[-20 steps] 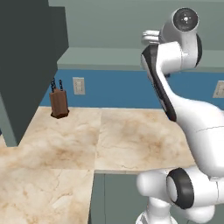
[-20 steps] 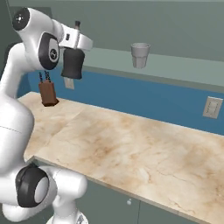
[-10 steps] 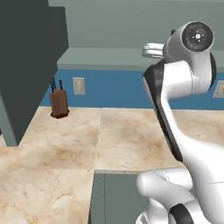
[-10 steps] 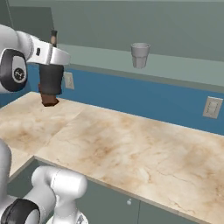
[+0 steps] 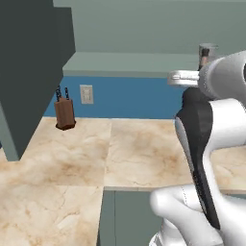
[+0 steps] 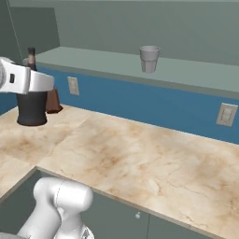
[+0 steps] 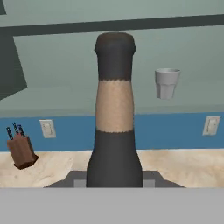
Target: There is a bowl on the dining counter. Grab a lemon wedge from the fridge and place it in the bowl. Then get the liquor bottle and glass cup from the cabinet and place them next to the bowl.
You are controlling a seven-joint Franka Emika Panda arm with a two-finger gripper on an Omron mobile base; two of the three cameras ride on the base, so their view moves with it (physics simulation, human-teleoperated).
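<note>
So the gripper was clamped around the liquor bottle, which stood upright right up against the hand camera, and in the right base view the same dark bottle hung above the beige marbled counter. Further back a knife block sat on the counter by the blue backsplash with its outlets. Farthest off, the glass cup stood upright on the open cabinet's grey-green shelf.

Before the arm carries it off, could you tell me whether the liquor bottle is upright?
Upright: the liquor bottle stands with its neck straight up, cap on top.
</note>
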